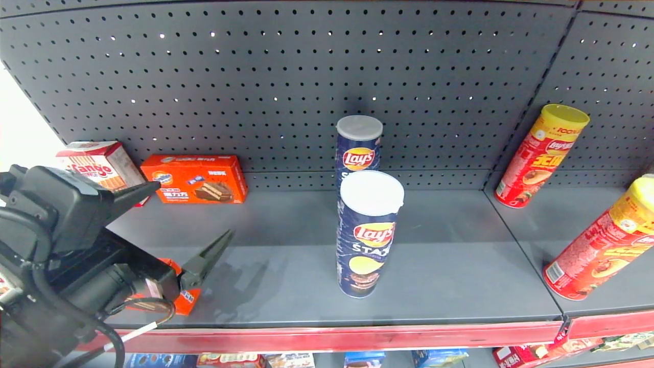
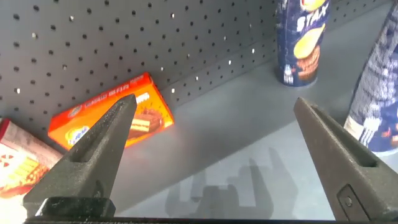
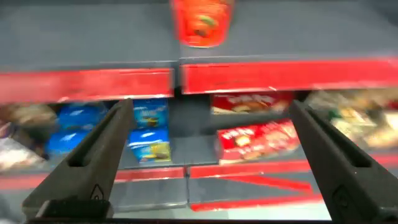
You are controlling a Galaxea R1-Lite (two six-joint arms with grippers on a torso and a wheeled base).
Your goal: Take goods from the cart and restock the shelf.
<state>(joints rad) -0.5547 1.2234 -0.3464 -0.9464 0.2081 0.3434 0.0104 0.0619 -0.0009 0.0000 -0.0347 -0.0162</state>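
Note:
My left gripper (image 1: pixel 194 209) (image 2: pixel 214 102) hangs open over the left part of the grey shelf board (image 1: pixel 449 276), with nothing between its fingers. Just below its wrist, an orange box (image 1: pixel 182 300) lies near the shelf's front edge, mostly hidden by the arm. A second orange box (image 1: pixel 194 179) (image 2: pixel 118 115) stands against the back panel. Two blue chip cans stand upright mid-shelf, one in front (image 1: pixel 368 235) (image 2: pixel 379 106) and one behind (image 1: pixel 359 148) (image 2: pixel 301 43). My right gripper (image 3: pixel 211 106) is open and empty, facing the red shelf edge (image 3: pixel 280 74).
A red-and-white box (image 1: pixel 99 166) (image 2: pixel 18 165) stands at the back left. Two red-and-yellow cans (image 1: pixel 541 156) (image 1: pixel 598 250) stand on the adjoining right board. Blue packs (image 3: pixel 149 134) and red packs (image 3: pixel 258 140) fill lower shelves.

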